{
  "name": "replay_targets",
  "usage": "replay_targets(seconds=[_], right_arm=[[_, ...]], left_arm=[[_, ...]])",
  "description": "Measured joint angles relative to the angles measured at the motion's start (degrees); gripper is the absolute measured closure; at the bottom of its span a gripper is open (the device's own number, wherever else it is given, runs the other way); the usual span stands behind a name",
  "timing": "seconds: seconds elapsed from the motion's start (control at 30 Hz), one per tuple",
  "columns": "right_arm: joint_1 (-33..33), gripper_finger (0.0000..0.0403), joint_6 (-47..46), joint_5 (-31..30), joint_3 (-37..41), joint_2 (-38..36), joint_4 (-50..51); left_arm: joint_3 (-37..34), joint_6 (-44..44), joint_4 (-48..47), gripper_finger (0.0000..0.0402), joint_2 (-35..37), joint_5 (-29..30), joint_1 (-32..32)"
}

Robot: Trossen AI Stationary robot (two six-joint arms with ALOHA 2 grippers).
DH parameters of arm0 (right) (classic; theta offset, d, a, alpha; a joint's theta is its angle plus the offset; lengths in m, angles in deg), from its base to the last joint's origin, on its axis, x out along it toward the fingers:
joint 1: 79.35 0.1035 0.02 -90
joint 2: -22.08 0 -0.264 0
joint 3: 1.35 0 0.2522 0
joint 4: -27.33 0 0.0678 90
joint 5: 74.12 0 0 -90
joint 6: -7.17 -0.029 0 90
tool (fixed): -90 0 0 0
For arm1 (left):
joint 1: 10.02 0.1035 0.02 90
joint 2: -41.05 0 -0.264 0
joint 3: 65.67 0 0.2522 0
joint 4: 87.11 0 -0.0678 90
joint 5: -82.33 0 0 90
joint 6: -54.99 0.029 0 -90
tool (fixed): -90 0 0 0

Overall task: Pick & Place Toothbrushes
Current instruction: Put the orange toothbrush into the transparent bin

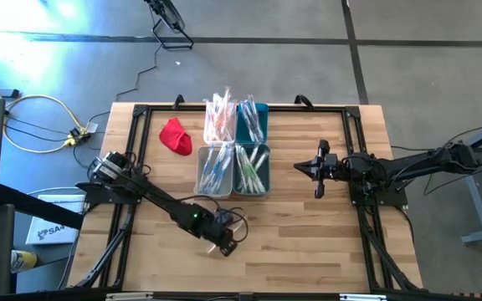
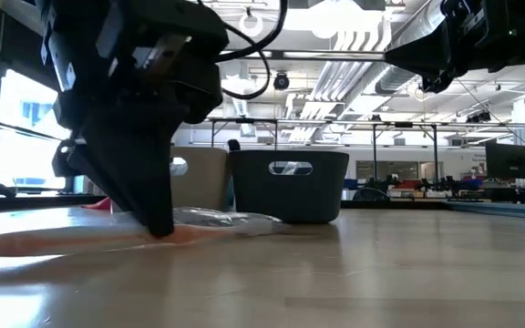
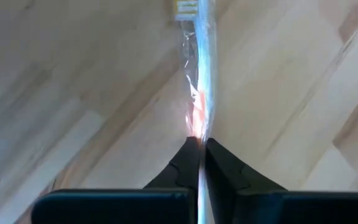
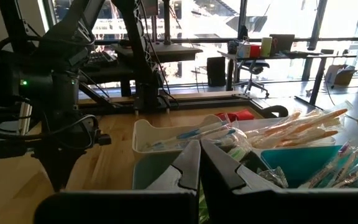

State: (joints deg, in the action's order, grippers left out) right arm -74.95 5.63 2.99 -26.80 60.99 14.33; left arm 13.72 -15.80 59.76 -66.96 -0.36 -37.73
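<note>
My left gripper point(image 1: 224, 244) is down at the tabletop near the front edge, shut on one toothbrush point(image 3: 199, 74), which has an orange handle and a clear wrapper. The low view shows the same toothbrush point(image 2: 217, 219) lying along the wood past the gripper point(image 2: 158, 226). More wrapped toothbrushes point(image 1: 221, 117) fill the bins at the table's middle. My right gripper point(image 1: 301, 168) hangs shut and level to the right of the bins, above the table, holding nothing; its wrist view shows the shut fingers point(image 4: 199, 149). My left gripper pinches the toothbrush between its two fingers at the orange handle part point(image 3: 196, 127). The fingers come slanting down from above, in line with the brush's length. The brush lies on the table, its head end point(image 3: 186, 7) pointing away from the fingers.
Two white bins point(image 1: 214, 170) point(image 1: 219, 121) and two teal bins point(image 1: 252, 170) point(image 1: 252, 123) stand in a block at mid-table. A red cloth point(image 1: 175, 135) lies left of them. Bare wood point(image 1: 308, 242) stretches along the front.
</note>
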Motion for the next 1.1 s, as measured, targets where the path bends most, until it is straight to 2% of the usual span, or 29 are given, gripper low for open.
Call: replay_targets(seconds=[0.23, 0.43, 0.6, 0.77, 1.1], right_arm=[[-0.02, 0.0400, -0.36, 0.00, 0.00, -0.02, 0.07], [0.01, 0.0400, -0.42, 0.00, 0.00, -0.01, 0.11], [0.01, 0.0400, -0.90, 0.02, 0.00, -0.02, 0.44], [0.01, 0.0400, -1.72, 0.38, 0.00, 0.00, 0.57], [0.01, 0.0400, -1.75, 1.51, 0.00, 0.00, 0.55]], left_arm=[[6.54, 9.93, -3.96, 0.0395, -0.26, -3.72, -0.04], [16.12, 16.17, -18.64, 0.0396, -0.13, -3.45, -0.02], [25.54, 19.94, -38.10, 0.0396, -0.08, 4.53, 0.13], [34.72, 20.35, -53.37, 0.0396, -0.02, 11.83, 1.82], [51.71, 29.68, -70.90, 0.0396, 0.17, 25.41, 8.98]])
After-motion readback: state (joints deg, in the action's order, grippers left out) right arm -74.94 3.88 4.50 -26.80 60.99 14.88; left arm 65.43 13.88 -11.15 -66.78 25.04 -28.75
